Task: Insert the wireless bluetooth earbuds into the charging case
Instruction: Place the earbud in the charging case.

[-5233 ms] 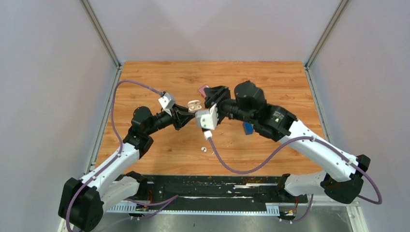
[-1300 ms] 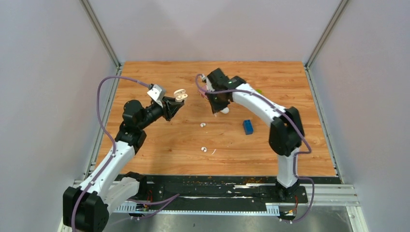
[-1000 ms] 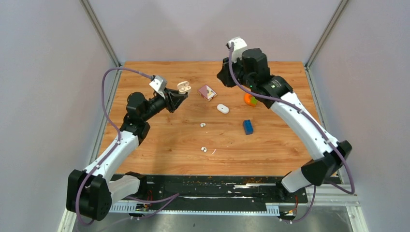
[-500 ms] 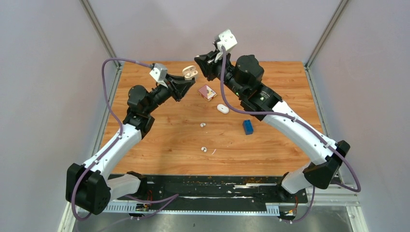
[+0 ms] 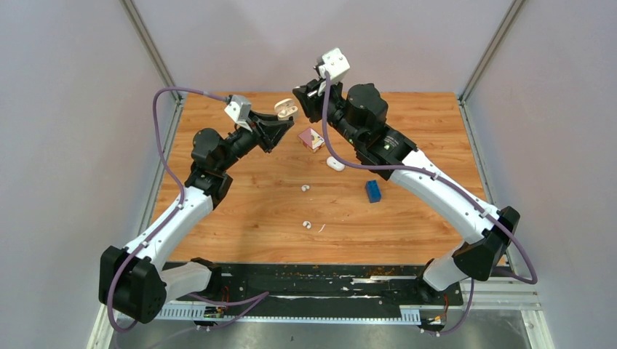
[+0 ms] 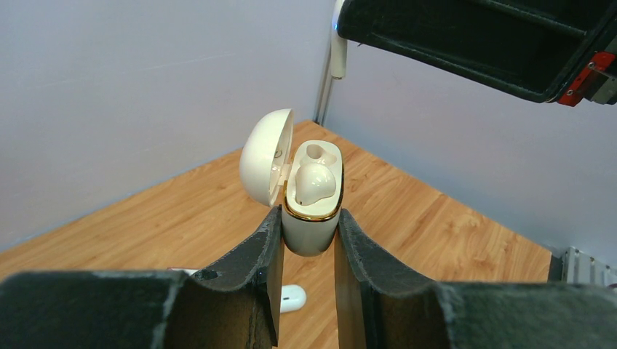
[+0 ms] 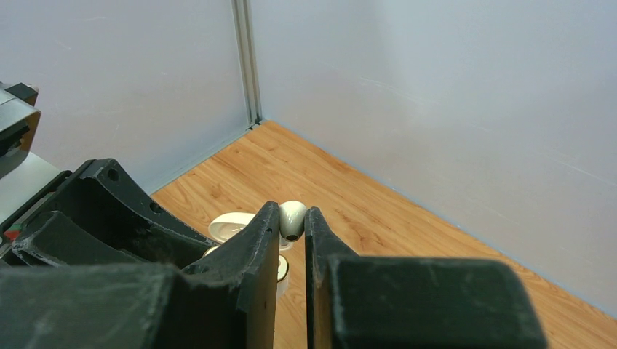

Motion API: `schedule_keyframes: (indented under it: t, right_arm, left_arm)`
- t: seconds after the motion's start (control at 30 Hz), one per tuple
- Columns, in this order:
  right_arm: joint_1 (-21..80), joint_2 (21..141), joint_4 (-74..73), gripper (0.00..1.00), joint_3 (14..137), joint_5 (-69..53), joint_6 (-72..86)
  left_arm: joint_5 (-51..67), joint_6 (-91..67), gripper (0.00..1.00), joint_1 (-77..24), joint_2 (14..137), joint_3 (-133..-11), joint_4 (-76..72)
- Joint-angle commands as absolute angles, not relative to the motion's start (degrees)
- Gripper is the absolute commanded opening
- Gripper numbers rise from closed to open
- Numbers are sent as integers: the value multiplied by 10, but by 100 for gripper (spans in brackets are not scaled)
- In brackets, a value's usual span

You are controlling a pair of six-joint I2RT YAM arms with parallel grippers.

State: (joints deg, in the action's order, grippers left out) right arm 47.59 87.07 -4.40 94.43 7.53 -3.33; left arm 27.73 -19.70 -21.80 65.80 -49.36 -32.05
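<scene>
Plainly, holds the charging case [image 6: 313, 222] clamped by its lower body in the left pincer [image 6: 308, 217], lid [image 6: 263, 166] swung open to that pincer's left, well up off the table [image 5: 240, 218]. Shows a seated earbud [image 6: 314, 182] in the socket nearer those fingertips, and the farther socket [image 6: 317, 153] bare. Pinches a second earbud [image 7: 292, 219] at the very tips of the right pincer [image 7: 292, 214], with the open case near, just past and below those tips. Leaves two white curved bits [image 5: 305, 187] on the boards far below both pincers, too small to name. Risks a drop through so shallow a pinch on a rounded bud, apt to squirt out against the socket rim. Risks a misfit through a wrongly turned bud, proud of the socket and in the lid's way. Could also twist the case askew in the left pincer by pressing down off-centre.
</scene>
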Motion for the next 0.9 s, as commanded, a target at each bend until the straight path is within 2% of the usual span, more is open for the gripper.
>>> schedule_keyframes:
  t: [0.0, 0.87]
  right_arm:
    - [482, 871, -31, 0, 943, 73, -33]
    - [497, 875, -4, 0, 907, 88, -46]
  left_arm:
    - [272, -207, 0, -220, 643, -514, -346]
    - [265, -225, 0, -220, 640, -525, -346]
